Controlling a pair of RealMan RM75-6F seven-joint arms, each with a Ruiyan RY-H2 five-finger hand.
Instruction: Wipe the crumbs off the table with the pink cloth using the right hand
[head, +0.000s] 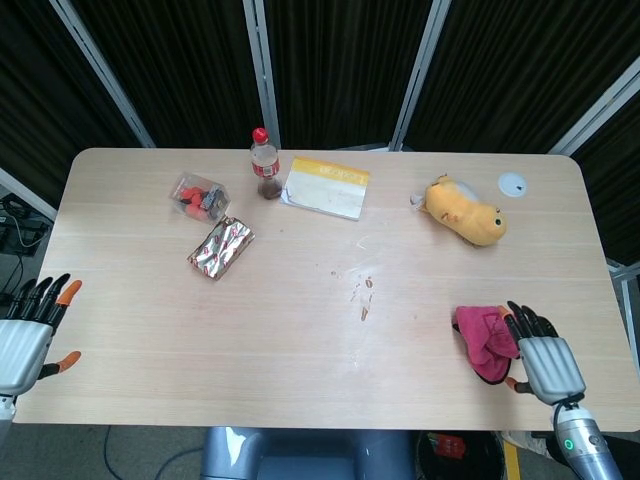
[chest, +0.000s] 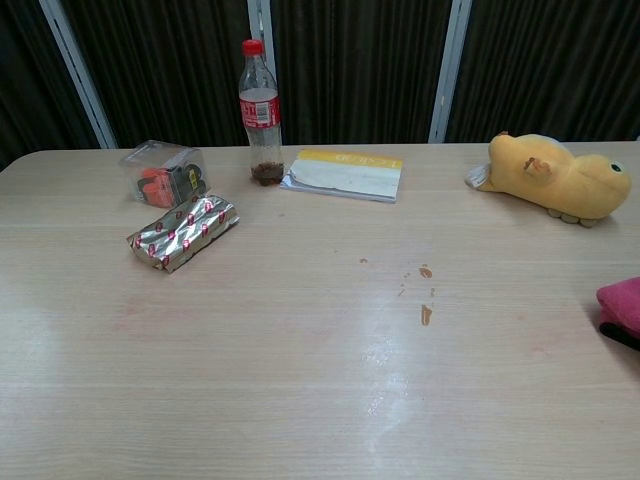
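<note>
The pink cloth (head: 480, 335) lies crumpled near the table's front right; the chest view shows only its edge (chest: 622, 303) at the right border. Brown crumbs (head: 363, 294) are scattered at the table's middle, left of the cloth, and the chest view shows the crumbs (chest: 425, 296) too. My right hand (head: 541, 357) is over the cloth's right edge, its fingers spread and lying on or just above the fabric, gripping nothing. My left hand (head: 30, 335) hangs open off the table's front left corner. Neither hand shows in the chest view.
At the back stand a cola bottle (head: 264, 165), a yellow-edged booklet (head: 326, 187), a clear box with orange items (head: 199, 197) and a foil packet (head: 221, 247). A yellow plush duck (head: 463, 212) lies behind the cloth. The table's front edge (head: 300, 420) is close to both hands.
</note>
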